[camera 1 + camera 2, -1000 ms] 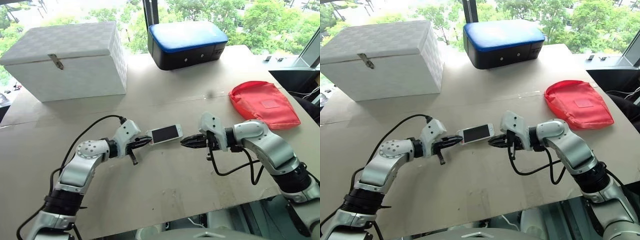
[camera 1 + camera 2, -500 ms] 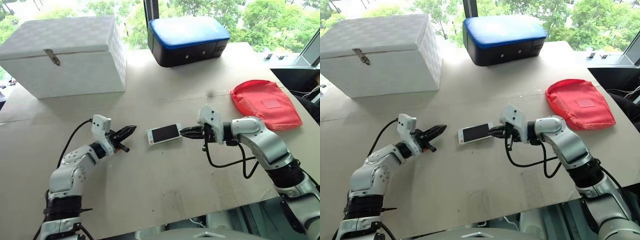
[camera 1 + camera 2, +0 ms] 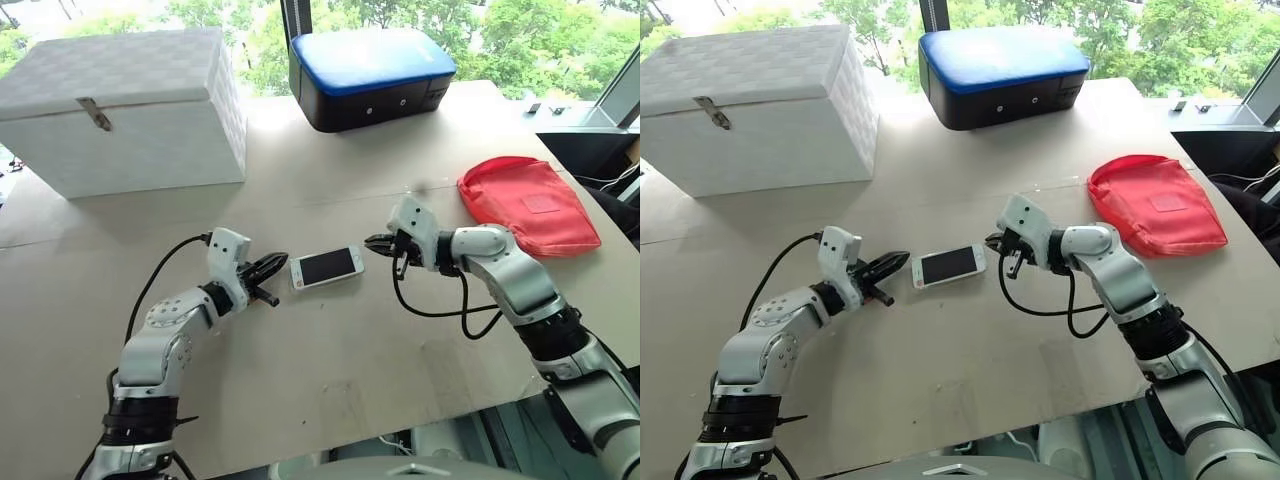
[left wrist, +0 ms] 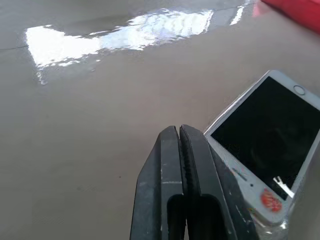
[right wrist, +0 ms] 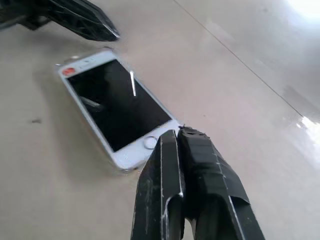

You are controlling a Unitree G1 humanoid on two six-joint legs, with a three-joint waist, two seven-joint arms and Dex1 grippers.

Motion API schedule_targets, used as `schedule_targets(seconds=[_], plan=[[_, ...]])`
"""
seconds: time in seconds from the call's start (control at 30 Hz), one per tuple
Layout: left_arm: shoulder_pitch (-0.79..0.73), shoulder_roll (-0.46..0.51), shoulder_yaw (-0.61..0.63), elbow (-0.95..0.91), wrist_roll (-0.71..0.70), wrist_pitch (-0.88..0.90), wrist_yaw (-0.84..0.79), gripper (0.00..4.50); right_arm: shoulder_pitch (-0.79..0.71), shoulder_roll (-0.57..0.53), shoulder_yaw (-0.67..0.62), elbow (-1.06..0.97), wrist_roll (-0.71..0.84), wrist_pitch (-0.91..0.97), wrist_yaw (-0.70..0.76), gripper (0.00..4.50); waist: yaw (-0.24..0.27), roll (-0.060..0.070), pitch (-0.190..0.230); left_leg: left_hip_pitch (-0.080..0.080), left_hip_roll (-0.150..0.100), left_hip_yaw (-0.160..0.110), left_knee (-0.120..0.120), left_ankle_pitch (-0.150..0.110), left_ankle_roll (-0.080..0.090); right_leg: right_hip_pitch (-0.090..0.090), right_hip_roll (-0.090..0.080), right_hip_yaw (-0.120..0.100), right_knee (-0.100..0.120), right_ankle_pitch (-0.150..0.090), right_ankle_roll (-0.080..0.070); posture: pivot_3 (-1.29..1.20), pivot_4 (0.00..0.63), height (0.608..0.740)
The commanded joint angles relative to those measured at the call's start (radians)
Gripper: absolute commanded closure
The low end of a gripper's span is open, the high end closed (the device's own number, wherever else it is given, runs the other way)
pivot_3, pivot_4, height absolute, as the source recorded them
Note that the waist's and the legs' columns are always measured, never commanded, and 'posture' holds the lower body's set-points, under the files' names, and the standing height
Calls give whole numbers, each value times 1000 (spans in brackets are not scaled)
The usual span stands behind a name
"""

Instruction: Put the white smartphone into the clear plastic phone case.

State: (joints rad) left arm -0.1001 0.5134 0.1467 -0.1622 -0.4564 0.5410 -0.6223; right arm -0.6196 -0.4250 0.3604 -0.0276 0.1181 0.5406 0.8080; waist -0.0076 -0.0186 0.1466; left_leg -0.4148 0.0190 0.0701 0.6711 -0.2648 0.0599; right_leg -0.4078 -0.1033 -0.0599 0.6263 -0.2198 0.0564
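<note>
The white smartphone (image 3: 326, 267) lies flat, screen up, on the tan table (image 3: 330, 370), near its middle. A faint glossy transparent rim hugs the phone's edges: the clear plastic phone case (image 4: 278, 228), with the phone seemingly lying in it. My left gripper (image 3: 282, 262) is shut and empty, its tips just off the phone's left end, the one with the red sticker. The right gripper (image 3: 369, 241) is also shut and empty, its tips by the home-button end (image 5: 150, 142). Whether the left tip touches the phone I cannot tell. The left fingers (image 5: 85, 20) also show in the right wrist view.
A white woven box (image 3: 130, 100) stands at the back left, a black case with a blue lid (image 3: 370, 75) at the back centre. A red pouch (image 3: 525, 205) lies behind the right arm. The table's front edge is close below both arms.
A second ago my left gripper was at the phone's left end; it pulled away left and has come back beside it. The right gripper has moved a little away from the phone's right end.
</note>
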Motion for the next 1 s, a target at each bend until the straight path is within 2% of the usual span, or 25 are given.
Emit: schedule_targets(seconds=[0.03,0.2,0.37,0.5,0.6,0.77,1.0], plan=[[32,35,-6,-144,-8,49,11,4449,-27,11,28,42,-55,-45,-13,4500,-1,0,0,-1,0,0,0,0,0,-1,0,0,0,0,0,0,150,734],[58,50,-33,-250,-30,142,27,4449,-26,29,76,72,-84,-67,28,4500,-4,0,1,-1,0,1,0,0,0,-1,0,0,-1,0,0,0,150,734],[40,40,-36,-273,-43,193,49,4449,-28,60,104,100,-80,-86,85,4500,-5,0,1,0,0,1,0,0,0,-1,2,0,0,0,1,0,150,734],[37,35,30,-220,-50,164,53,4449,-48,69,97,147,-105,-113,92,4500,-6,0,1,0,1,0,0,1,-2,0,3,1,0,0,1,0,150,734],[56,70,75,-158,-34,134,34,4449,-56,62,80,161,-108,-122,98,4500,-6,0,1,1,2,0,0,2,-3,0,4,1,0,0,0,0,150,734],[119,111,72,-143,-21,112,-8,4449,-51,45,70,162,-116,-134,106,4500,-6,0,1,0,2,1,0,2,-3,-1,5,2,0,0,0,0,150,734],[151,160,-7,-114,2,56,-126,4449,-58,35,63,137,-111,-123,121,4500,-5,0,1,0,2,1,0,2,-3,0,4,2,0,0,0,0,150,734]])
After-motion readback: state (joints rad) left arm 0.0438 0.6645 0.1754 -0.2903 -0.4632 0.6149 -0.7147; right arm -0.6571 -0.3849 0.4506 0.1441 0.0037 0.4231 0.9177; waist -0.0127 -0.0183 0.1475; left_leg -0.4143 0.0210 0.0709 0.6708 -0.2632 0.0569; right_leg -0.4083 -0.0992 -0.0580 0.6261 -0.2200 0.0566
